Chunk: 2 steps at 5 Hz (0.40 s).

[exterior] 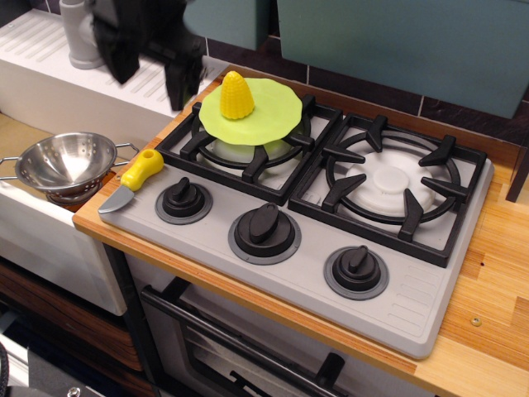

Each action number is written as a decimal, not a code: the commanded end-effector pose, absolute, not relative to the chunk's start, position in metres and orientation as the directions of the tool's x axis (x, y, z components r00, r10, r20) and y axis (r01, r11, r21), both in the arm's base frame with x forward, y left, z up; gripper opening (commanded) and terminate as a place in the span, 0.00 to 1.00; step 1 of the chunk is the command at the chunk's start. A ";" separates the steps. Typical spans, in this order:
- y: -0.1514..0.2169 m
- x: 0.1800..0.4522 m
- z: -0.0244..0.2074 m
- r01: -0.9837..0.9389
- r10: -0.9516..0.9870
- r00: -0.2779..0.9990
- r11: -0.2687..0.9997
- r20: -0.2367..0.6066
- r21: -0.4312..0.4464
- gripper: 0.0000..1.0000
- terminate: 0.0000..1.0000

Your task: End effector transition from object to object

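My black gripper hangs at the top left, above the white drainboard, to the left of the stove. Its two short fingers stand apart with nothing between them; it is blurred by motion. A yellow corn cob stands upright on a lime-green plate on the back-left burner, to the right of the gripper and apart from it. A knife with a yellow handle lies on the counter edge below the gripper.
A steel colander sits in the sink at left. A grey faucet stands behind the gripper. The stove has a bare right burner and three black knobs along the front.
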<state>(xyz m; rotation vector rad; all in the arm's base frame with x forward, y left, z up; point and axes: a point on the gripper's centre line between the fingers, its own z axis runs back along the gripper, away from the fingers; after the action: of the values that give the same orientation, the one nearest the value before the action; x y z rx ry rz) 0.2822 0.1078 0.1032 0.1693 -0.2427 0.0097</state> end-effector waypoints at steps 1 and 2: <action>0.120 0.272 0.080 -0.025 -0.043 0.935 0.982 0.352 0.185 1.00 0.00; 0.126 0.270 0.067 -0.017 -0.056 0.926 0.982 0.373 0.188 1.00 0.00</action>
<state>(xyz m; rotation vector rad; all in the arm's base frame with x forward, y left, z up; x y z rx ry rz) 0.2636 0.1221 0.0584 0.1706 -0.3622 -0.0155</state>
